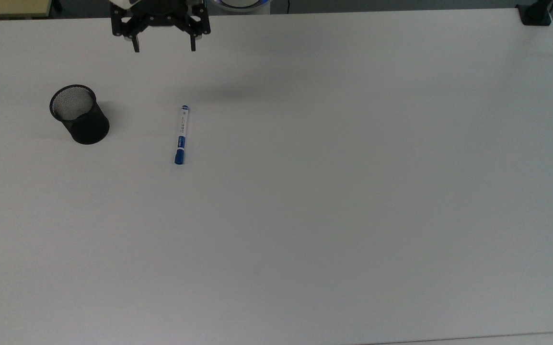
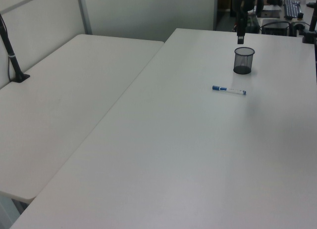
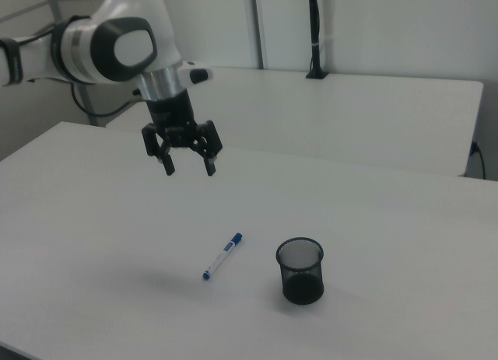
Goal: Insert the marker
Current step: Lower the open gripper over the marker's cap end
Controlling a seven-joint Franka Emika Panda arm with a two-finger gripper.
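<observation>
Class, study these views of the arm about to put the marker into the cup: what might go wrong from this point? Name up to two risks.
1. The slim white marker with the blue cap lies flat on the white table; the open pincer, hanging above, might strike the tabletop or roll it away.
2. The black mesh cup stands loose and upright beside the marker; a tilted marker may catch its rim and tip it.

Top view: arm above the gripper (image 1: pixel 164 48) cut off by top edge. Left view: gripper (image 2: pixel 240 39) above the mesh cup (image 2: pixel 243 60), fingers overlap, spacing unreadable. Marker (image 1: pixel 181 135) label print too small to read.
</observation>
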